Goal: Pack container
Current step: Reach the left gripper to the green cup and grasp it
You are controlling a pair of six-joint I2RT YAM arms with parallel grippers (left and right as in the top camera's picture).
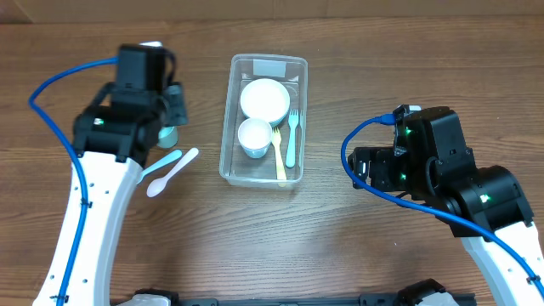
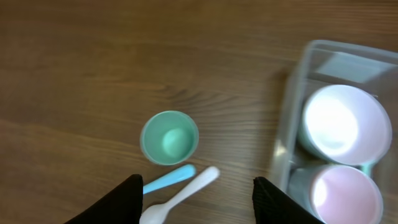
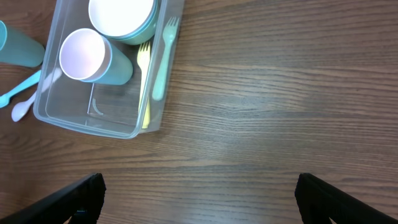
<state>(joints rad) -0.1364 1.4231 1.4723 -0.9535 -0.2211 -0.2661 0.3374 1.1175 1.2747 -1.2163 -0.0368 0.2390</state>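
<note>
The clear rectangular container [image 1: 226,127] stands at the table's middle. It holds a white bowl [image 1: 264,99], a pale cup [image 1: 254,137], a yellow fork [image 1: 279,160] and a teal fork [image 1: 291,140]. My left gripper [image 1: 170,110] is open and empty, left of the container and above a small teal cup [image 2: 169,138], a blue spoon [image 2: 169,179] and a white spoon [image 2: 183,193]. In the left wrist view, its jaws [image 2: 198,202] frame the spoons, with the container [image 2: 287,118] at right. My right gripper [image 3: 199,193] is open and empty over bare table, right of the container [image 3: 93,112].
The teal cup [image 1: 167,136] and both spoons [image 1: 172,170] lie on the wooden table left of the container. They also show at the left edge of the right wrist view [image 3: 18,53]. Blue cables loop beside both arms.
</note>
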